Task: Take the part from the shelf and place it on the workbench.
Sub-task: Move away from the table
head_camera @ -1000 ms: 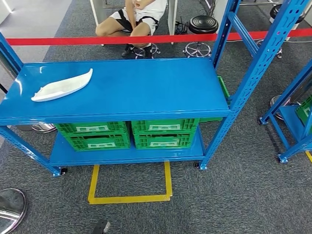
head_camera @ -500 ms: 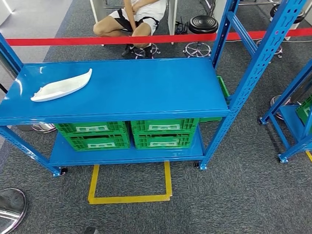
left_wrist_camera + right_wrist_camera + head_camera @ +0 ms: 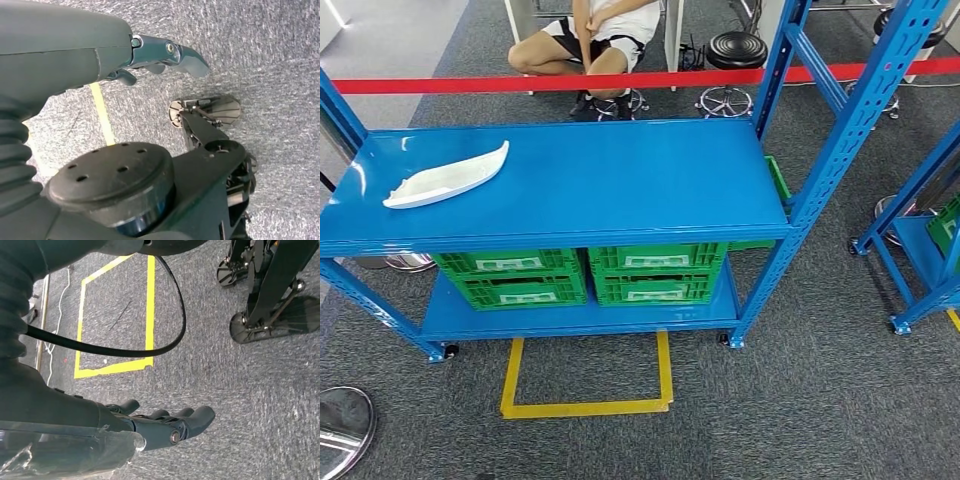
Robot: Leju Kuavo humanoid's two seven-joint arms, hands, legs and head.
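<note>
Since one second ago, a dark hand tip at the head view's lower edge has dropped from sight. Left hand and right hand hang over grey carpet, fingers extended, holding nothing. White part lies on the blue shelf, well apart from both hands.

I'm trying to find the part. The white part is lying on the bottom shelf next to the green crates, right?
Not quite. The white part is lying on the top shelf, toward its left end. The green crates sit on the bottom shelf below it. The head view shows this.
</note>
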